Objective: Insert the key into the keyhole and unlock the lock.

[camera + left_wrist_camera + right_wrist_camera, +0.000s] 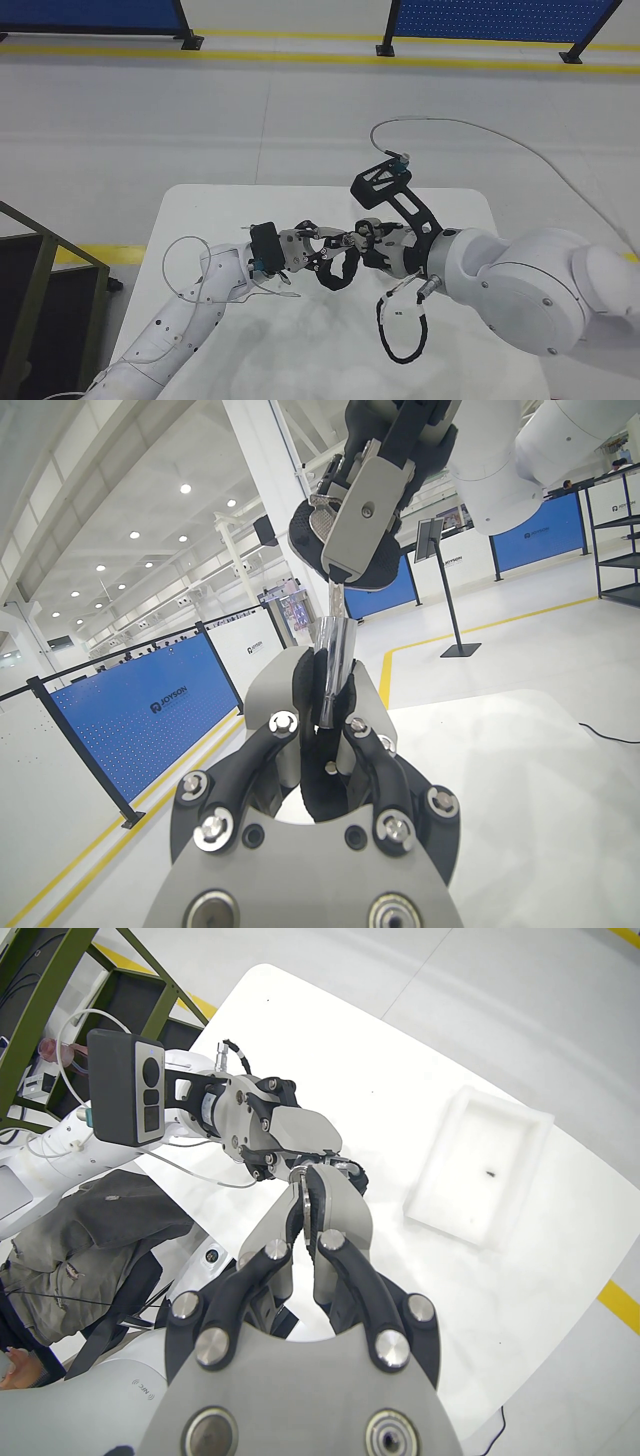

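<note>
The lock (336, 637), a short shiny metal barrel, is held in the air above the white surface (400, 1078). The left jaws are closed on its lower half, with the dark pads (302, 680) pressing on either side. The key (336, 597) is above it. The right jaws are pinched shut on its flat head, and the blade points down onto the barrel's top end. The blade touches or enters the keyhole, but how deep it sits cannot be told. In the right wrist view the key (303, 1200) stands edge-on between the pads. From the top view, the two arms meet over the middle of the surface (300, 360). A white tray (540, 1120) lies well apart from them.

Both parts look small, light and rigid. The polished barrel is probably slippery, so it may rotate in the pads once turning force arrives; a firm squeeze low on the body, well below the keyhole end, seems right. The key's thin blade could bend or jam if pushed off-axis. It is best held by the broad head, in line with the barrel, so that a wrist roll can turn it.
</note>
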